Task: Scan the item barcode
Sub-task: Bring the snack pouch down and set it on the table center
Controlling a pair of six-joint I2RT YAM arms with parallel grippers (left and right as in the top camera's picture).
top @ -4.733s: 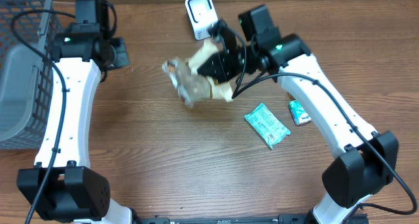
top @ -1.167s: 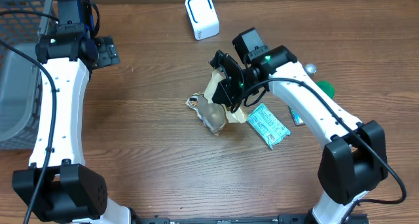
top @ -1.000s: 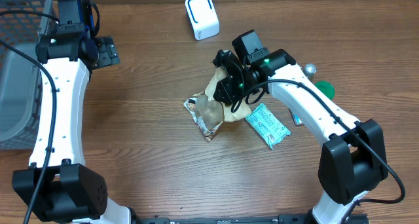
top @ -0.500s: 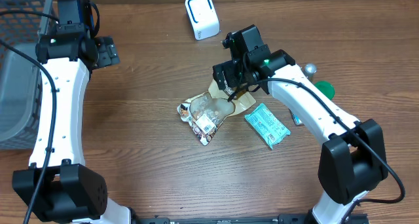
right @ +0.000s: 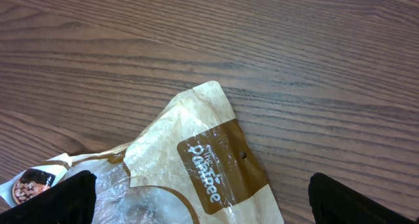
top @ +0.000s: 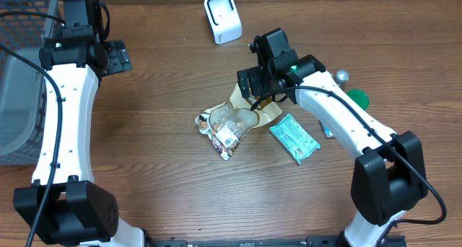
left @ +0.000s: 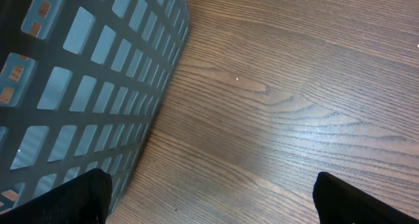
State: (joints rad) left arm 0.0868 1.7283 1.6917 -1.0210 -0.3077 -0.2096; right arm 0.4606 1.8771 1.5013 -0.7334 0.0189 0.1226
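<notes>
Overhead: the snack bag [top: 229,124] lies mid-worktop [top: 159,167], nearer than the white scanner [top: 222,17]. The right claw [top: 253,92] hangs over its far end, jaws apart.
Left wrist: the left claw [left: 209,201], jaws apart, is beside the basket [left: 85,86].
Right wrist: the snack bag lies flat under the spread jaws.

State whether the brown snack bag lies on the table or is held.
Lying: the snack bag rests on the table, the open right gripper above it.

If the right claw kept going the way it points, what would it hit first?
Most likely the crinkly tan-and-brown snack bag with a clear window: the open right gripper points down at it, and it lies between the fingers in the wrist view. The gap is hard to judge.
</notes>
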